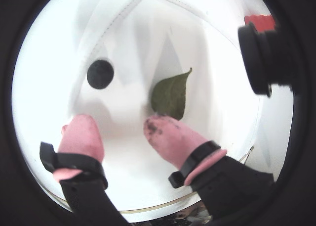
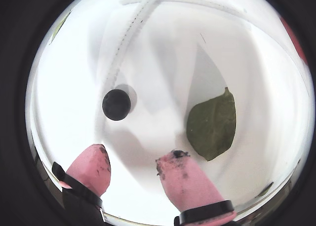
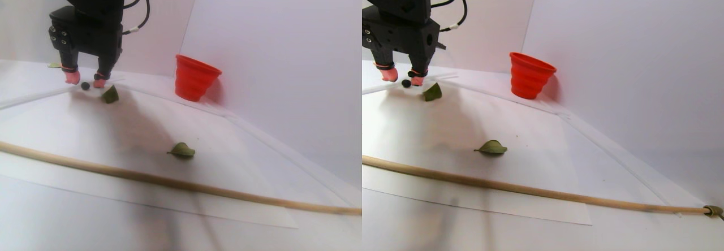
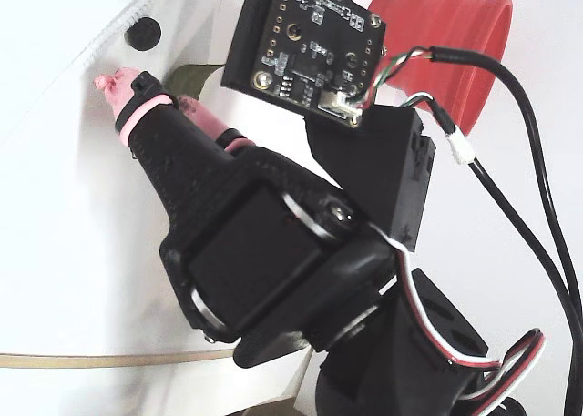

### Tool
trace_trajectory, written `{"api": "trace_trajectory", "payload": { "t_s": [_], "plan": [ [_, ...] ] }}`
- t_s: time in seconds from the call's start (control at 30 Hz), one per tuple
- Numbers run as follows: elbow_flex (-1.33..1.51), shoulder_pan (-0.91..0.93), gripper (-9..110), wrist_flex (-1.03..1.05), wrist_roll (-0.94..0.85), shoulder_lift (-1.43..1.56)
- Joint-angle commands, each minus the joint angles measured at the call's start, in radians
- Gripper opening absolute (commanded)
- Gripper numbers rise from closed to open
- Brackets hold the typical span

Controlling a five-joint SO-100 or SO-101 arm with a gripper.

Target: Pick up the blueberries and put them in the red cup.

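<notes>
End effector (image 2: 133, 169) open, pink-tipped fingers (image 2: 190, 184) spread, holding nothing. Just ahead, between and beyond the tips: one blueberry (image 2: 116, 105) on the white desk (image 2: 74, 87), untouched. Beside the right finger in a wrist view: green leaf (image 2: 212, 124). Well beyond in the stereo pair view: red cup (image 3: 194, 77), upright.

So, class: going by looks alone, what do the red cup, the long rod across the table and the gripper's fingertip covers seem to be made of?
Red cup: probably silicone or soft plastic, matte, with stepped ribbed walls like a collapsible cup.
Rod: apparently wood, a pale tan, unvarnished-looking dowel.
Fingertip covers: likely rubber or latex, matte pink, banded on and smudged dark at one tip. The gripper is open.
</notes>
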Motion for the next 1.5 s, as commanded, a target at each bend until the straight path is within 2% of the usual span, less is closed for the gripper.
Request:
{"api": "trace_trajectory", "payload": {
  "t_s": [0.0,1.47],
  "plan": [
    [-0.06,0.005,19,-0.038,-0.005,0.006],
    [-0.129,-0.011,18,-0.222,0.06,-0.133]
  ]
}}
